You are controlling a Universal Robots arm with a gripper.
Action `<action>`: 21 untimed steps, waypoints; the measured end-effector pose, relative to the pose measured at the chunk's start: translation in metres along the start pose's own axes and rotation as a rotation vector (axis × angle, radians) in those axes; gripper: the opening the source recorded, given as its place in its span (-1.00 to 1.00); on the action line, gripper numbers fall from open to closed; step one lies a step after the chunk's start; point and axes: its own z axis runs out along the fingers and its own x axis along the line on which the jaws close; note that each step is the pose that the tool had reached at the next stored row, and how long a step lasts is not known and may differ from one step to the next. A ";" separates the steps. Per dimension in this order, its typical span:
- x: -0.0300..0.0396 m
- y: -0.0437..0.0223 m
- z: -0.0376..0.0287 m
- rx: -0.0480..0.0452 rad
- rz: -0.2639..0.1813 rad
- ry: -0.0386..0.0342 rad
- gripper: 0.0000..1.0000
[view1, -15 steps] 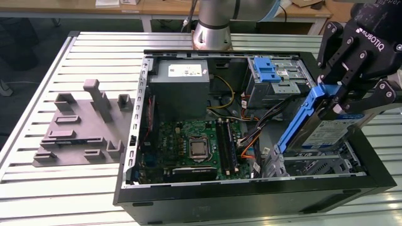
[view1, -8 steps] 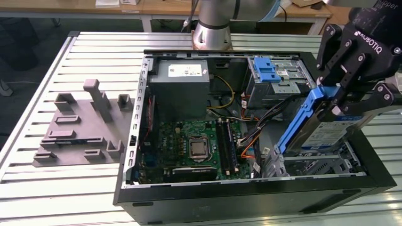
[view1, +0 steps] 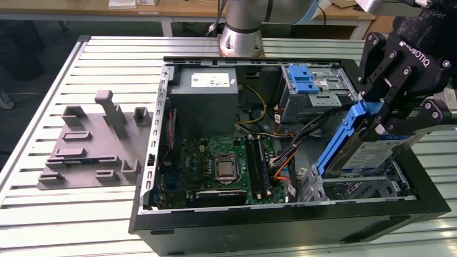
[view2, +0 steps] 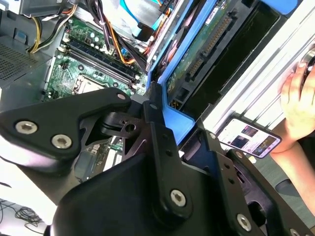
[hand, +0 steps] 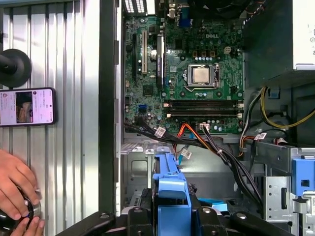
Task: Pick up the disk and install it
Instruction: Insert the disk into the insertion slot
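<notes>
Item: the disk [view1: 367, 150], a flat silver drive with white-and-blue label, framed by a blue bracket [view1: 341, 140]; it is held tilted on edge above the open bay at the front corner of the computer case [view1: 286, 217], toward the exterior view's right, its lower edge just over the grey drive cage [view1: 357, 187]; installation is judged not yet complete.

Holder: the end effector [view1: 389, 115], black, pressed together on the disk at the upper end, pinching the blue bracket; in the second wrist view the end effector [view2: 162, 123] is seen clamped across the bracket's blue edge, and in the first wrist view the bracket [hand: 170, 189] is seen between the black links.

Handling, as judged: rigid and fairly dense for its size; metal faces likely smooth and slippery; sensitive to knocks; the exposed connector edge [view2: 209, 44] is best left untouched; hold is best taken on the plastic bracket, across the narrow sides.

Surroundings: motherboard [view1: 221, 166] lying in the case; power supply [view1: 207, 88] at the rear; loose cables [view1: 286, 155] beside the bay; grey fixture [view1: 93, 144] on the slatted tabletop [view1: 43, 214]; a person's hand [hand: 15, 184] and a phone [hand: 27, 106] rest outside the case.
</notes>
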 end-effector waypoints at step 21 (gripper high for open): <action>-0.0001 -0.0005 0.0180 0.0000 0.000 -0.0001 -0.40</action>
